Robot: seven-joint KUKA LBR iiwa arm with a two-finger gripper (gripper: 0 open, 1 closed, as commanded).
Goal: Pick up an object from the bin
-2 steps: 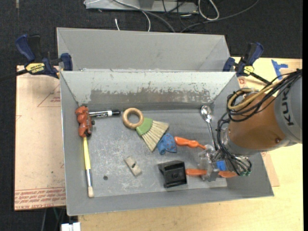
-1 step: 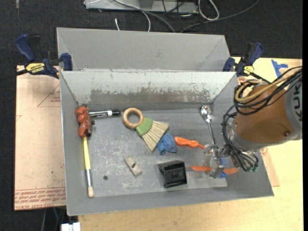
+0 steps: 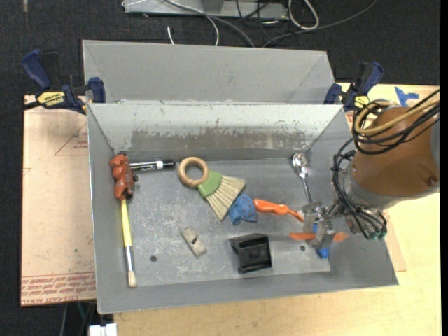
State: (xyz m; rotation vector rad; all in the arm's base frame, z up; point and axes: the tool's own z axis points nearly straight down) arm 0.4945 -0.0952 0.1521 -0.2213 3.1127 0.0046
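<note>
spotted hand point(image 3: 320, 233) low at bin's point(image 3: 161, 212) right end, just beside orange tool point(image 3: 275, 207); can't tell if spread or pinching.

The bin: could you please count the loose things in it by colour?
Black: 2, marker and box
Tan: 2, block and brush
Blue: 1, crumpled piece
Orange: 1, long piece
Yellow: 1, stick
Red-brown: 1, figure
Silver: 1, spoon
Total: 9
Small orange and blue bits by the gripper are unclear, so not counted.
</note>
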